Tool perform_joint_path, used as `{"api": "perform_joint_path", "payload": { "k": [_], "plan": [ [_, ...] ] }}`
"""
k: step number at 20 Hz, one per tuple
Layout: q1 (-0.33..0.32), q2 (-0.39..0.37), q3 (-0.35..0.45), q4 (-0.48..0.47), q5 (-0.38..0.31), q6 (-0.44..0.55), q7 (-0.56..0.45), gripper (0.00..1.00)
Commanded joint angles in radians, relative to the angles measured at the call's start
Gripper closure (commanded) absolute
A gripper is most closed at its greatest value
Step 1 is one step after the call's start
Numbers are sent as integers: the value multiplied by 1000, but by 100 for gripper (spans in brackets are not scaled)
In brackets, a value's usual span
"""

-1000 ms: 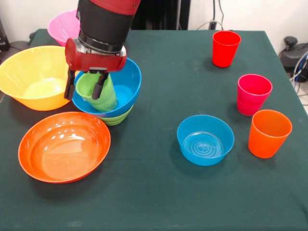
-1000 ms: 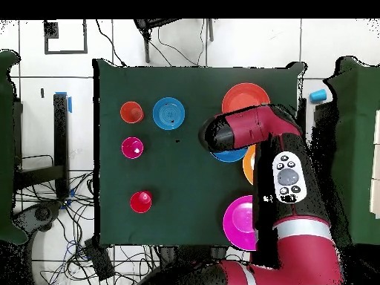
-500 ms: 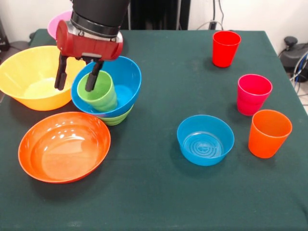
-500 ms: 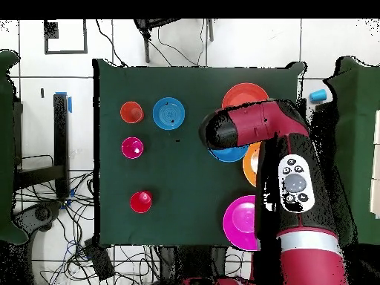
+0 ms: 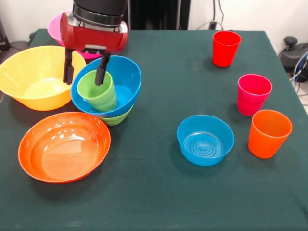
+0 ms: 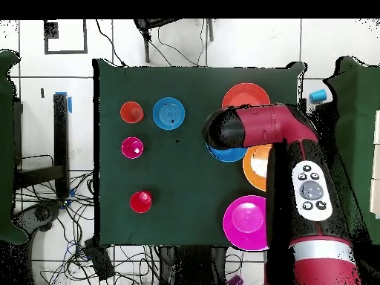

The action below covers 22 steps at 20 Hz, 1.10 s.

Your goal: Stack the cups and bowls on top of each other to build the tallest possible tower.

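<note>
Front view: I see my gripper with its two black fingers spread apart, released, one finger outside the rim of the light green cup and the other at the cup's far rim; I cannot tell whether either finger touches it. The light green cup sits upright, slightly tilted, inside the wide blue bowl, which rests on the small green bowl; these three form the tower. Beside the tower, toward the picture's left, stands the big yellow-orange bowl, and behind the gripper I see part of the big pink bowl. The shallow orange-red bowl lies just in front of the tower. On the right half of the dark green tabletop the small translucent blue bowl sits alone, with the orange cup, magenta-pink cup and red cup ranged along the right edge, all upright and apart from one another.

Overhead view: the red arm covers the tower, so only a blue sliver shows under it; the big pink bowl lies uncovered beside it.
</note>
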Motion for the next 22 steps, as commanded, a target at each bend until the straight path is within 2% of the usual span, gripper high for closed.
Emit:
{"api": "perform_joint_path", "payload": {
  "k": [1, 6, 13, 22],
  "plan": [
    [-19, -19, 123, 123, 58, 123, -162, 0],
    [-29, -27, 141, 138, 78, 134, -169, 0],
    [-88, -45, 221, 205, 134, 156, -221, 0],
    [-101, -42, 241, 225, 113, 150, -195, 0]
  ]
}}
